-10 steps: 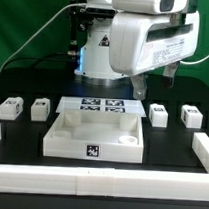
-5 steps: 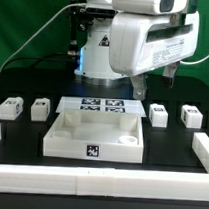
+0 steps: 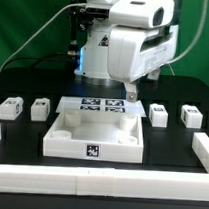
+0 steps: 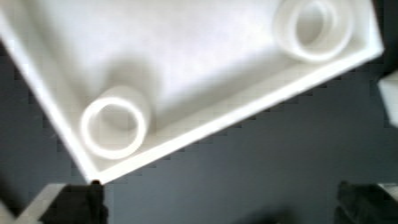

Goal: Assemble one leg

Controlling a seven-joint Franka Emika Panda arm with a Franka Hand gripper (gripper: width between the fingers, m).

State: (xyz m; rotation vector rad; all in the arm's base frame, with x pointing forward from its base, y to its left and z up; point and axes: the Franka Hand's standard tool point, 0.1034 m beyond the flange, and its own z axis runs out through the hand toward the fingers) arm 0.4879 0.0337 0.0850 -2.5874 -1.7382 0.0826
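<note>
Hand [image 3: 131,94] spread, empty; one tray [image 3: 68,146], four legs [image 3: 9,109] [image 3: 39,110] [image 3: 159,115] [image 3: 190,116].

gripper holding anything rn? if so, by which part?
Nothing is held. The gripper is open, with nothing between its fingers and mostly bare table below it.

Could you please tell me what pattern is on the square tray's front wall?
A black-and-white marker tag on the white tray; clearest in the exterior view.
</note>
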